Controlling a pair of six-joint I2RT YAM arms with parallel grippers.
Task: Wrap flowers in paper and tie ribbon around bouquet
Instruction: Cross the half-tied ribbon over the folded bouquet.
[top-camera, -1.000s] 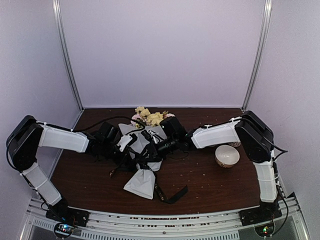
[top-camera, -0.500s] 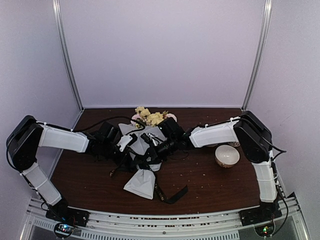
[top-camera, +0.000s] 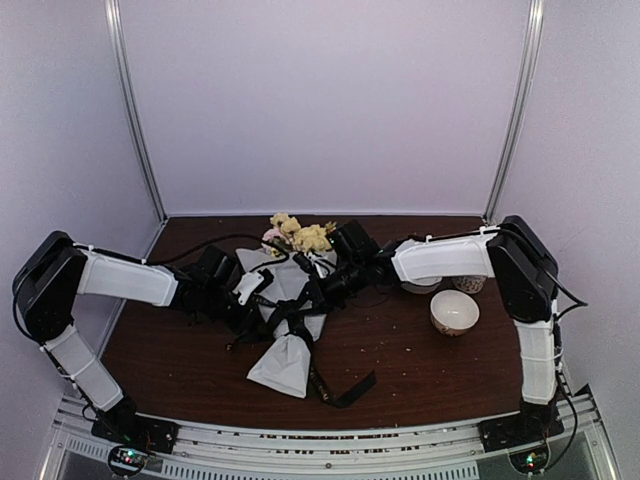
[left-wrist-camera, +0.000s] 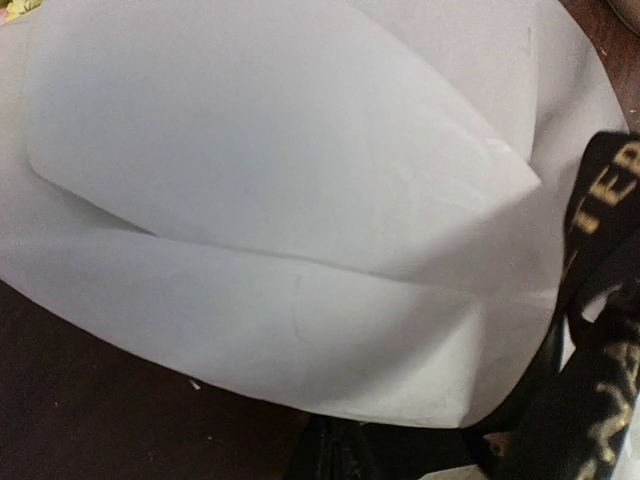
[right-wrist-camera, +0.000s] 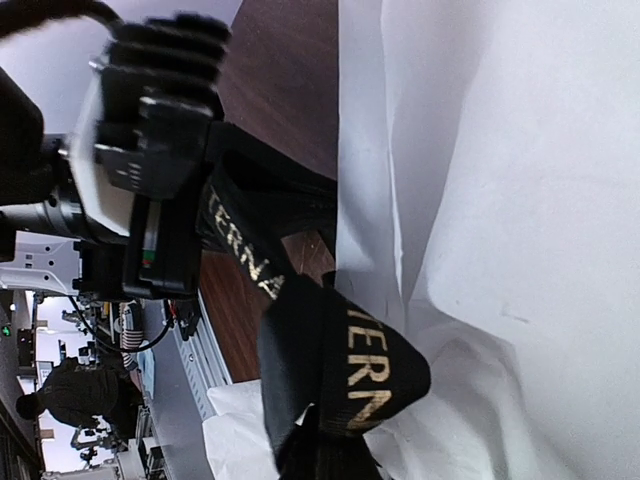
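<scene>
The bouquet lies across the middle of the table. Its yellow and pink flowers (top-camera: 300, 236) point to the back and the paper (top-camera: 282, 362) cone points to the front. The black ribbon (top-camera: 292, 316) with gold lettering crosses the cone, and a loose tail (top-camera: 352, 388) trails on the table. My right gripper (top-camera: 318, 293) is shut on a folded loop of ribbon (right-wrist-camera: 352, 368), pinched at the bottom of its view (right-wrist-camera: 320, 458). My left gripper (top-camera: 262, 300) is shut, with a taut ribbon strand (right-wrist-camera: 240, 250) running from it. Its wrist view is filled by paper (left-wrist-camera: 300, 200), with ribbon (left-wrist-camera: 600, 300) at the right.
A white bowl (top-camera: 454, 312) stands at the right, with a second one (top-camera: 466, 284) partly hidden behind the right forearm. Metal posts (top-camera: 135, 120) frame the pale back wall. A rail (top-camera: 320, 440) runs along the table's near edge.
My right gripper has closed on the ribbon loop and drawn back to the right with it. The left arm has hardly moved.
</scene>
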